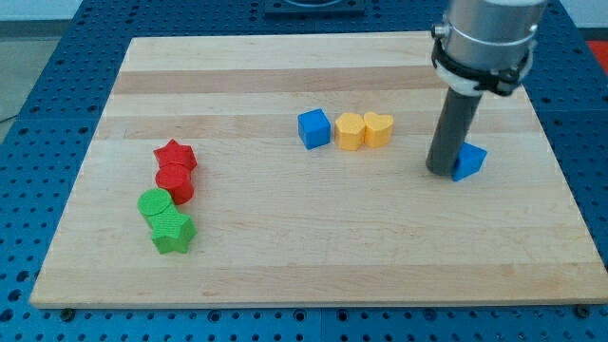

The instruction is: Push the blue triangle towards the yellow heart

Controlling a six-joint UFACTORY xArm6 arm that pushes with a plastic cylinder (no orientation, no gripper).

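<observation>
The blue triangle (469,161) lies on the wooden board at the view's right. My tip (440,172) stands right against its left side, partly hiding it. The yellow heart (378,128) sits near the board's middle, up and to the left of the triangle. It touches a yellow hexagon (351,131) on its left. A blue cube (313,128) stands just left of the hexagon.
A red star (176,154) and a red cylinder (176,181) sit at the view's left. A green cylinder (155,204) and a green star (173,232) lie just below them. The board's edge (304,302) runs along the bottom.
</observation>
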